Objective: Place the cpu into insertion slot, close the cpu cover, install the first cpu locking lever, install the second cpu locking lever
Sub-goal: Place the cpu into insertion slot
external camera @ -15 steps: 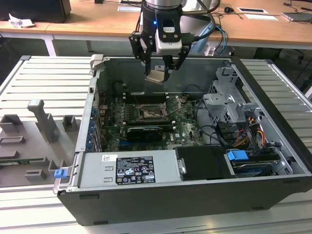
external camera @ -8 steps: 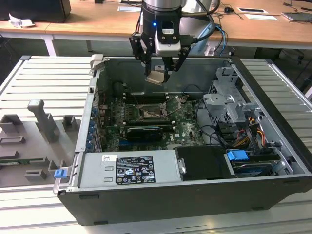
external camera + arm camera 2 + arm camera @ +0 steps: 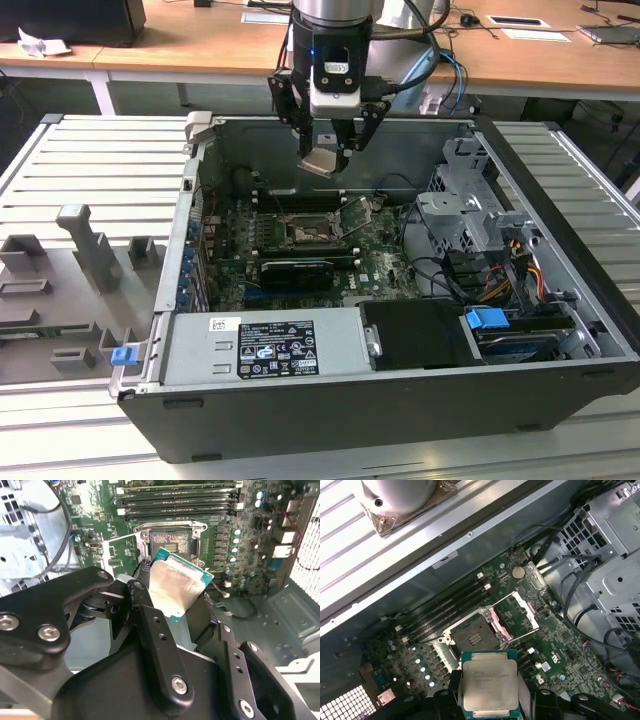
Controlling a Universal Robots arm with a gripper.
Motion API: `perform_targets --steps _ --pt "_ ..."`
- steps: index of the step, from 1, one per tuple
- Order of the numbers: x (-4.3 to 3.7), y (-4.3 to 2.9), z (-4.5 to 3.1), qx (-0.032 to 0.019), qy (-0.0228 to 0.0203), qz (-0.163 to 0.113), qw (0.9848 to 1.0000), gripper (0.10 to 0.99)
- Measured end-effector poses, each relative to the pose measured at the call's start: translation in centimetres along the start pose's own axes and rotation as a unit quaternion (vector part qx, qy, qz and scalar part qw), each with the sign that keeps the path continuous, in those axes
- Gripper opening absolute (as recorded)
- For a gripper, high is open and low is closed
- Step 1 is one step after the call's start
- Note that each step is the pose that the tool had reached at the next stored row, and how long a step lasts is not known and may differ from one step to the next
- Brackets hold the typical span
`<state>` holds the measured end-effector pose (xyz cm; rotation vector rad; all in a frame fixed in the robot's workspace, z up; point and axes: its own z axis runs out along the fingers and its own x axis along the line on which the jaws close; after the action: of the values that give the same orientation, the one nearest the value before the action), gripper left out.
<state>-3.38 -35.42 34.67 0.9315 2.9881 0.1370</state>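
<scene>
- gripper (image 3: 176,611) clenched on the cpu (image 3: 178,584), pinching its opposite edges
- cpu sits tilted between the jaws, in the air
- empty socket (image 3: 472,637) below the jaws, well apart
- cpu cover (image 3: 527,607) just beside the socket, flipped open
- cpu likely light, stiff, with fragile contacts; hold by the edges only

A: Bright, even overhead light in the exterior view; the ribbed table (image 3: 90,150) is pale, almost washed out.
B: Inside the case (image 3: 330,420)?
A: Dimmer. The motherboard (image 3: 385,262) lies in the walls' shade.
B: Any glare?
A: In the second wrist view the cpu (image 3: 177,582) top shines whitish. In the first wrist view the table blows out to white.
</scene>
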Motion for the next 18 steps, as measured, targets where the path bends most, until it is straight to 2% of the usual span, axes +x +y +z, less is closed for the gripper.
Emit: perform_targets --steps 9,14,18 --pt "0.0 -0.02 0.19 -0.0008 -0.0042 0.049 0.9988 0.533" --pt "-0.01 -0.03 0.27 -0.0013 -0.0067 0.077 0.997 0.533" --pt "-0.01 -0.03 0.33 -0.0018 -0.0088 0.102 0.9948 0.533"
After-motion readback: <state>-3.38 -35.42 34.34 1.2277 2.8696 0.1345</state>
